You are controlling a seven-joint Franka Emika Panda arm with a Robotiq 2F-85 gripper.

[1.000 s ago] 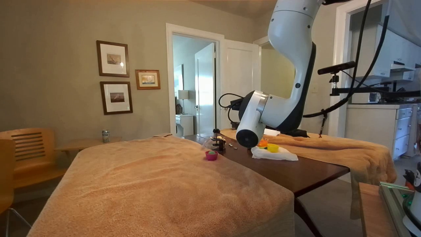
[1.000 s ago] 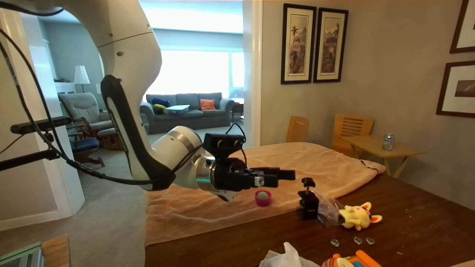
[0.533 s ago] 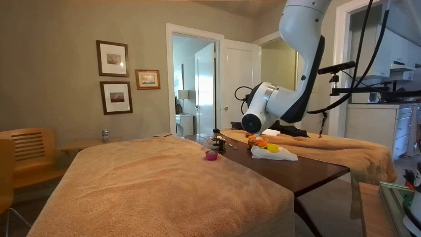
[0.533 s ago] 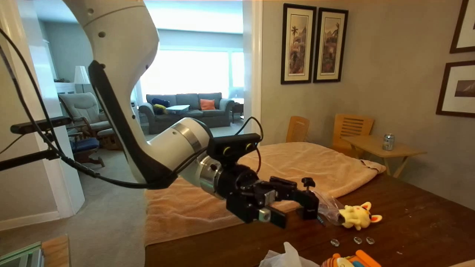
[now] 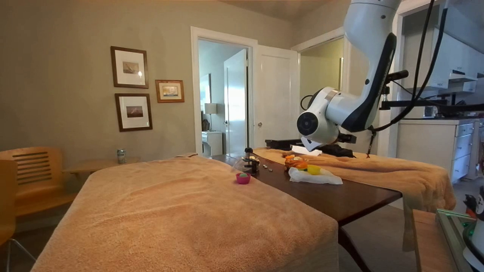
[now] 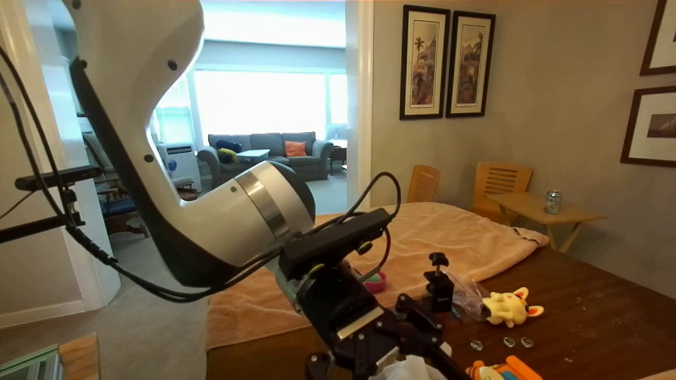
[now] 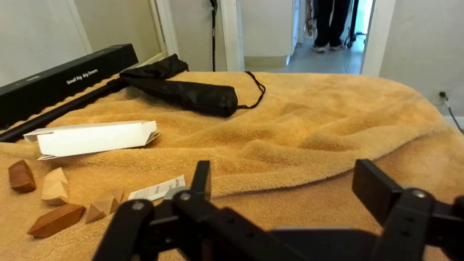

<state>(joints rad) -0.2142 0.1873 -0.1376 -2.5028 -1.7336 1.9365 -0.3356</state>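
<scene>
Taking the wrist view from the left: four wooden blocks (image 7: 57, 220) lie loose on the tan towel (image 7: 297, 134), a white carton (image 7: 94, 140) just beyond them. Next come a printed paper slip (image 7: 155, 190) near the blocks and, farther back, a black pouch (image 7: 185, 94). Then the claw (image 7: 281, 178) — jaws spread wide, nothing between them. In an exterior view it overlaps some white plastic (image 6: 414, 368); I cannot tell whether they touch. Right of that, an orange toy (image 6: 520, 368) and three glass pebbles (image 6: 509, 342) sit on the bench (image 6: 607, 327). As for progress, nothing is in hand — either a pick-up remains to be made or a release is done; which, I cannot tell.
</scene>
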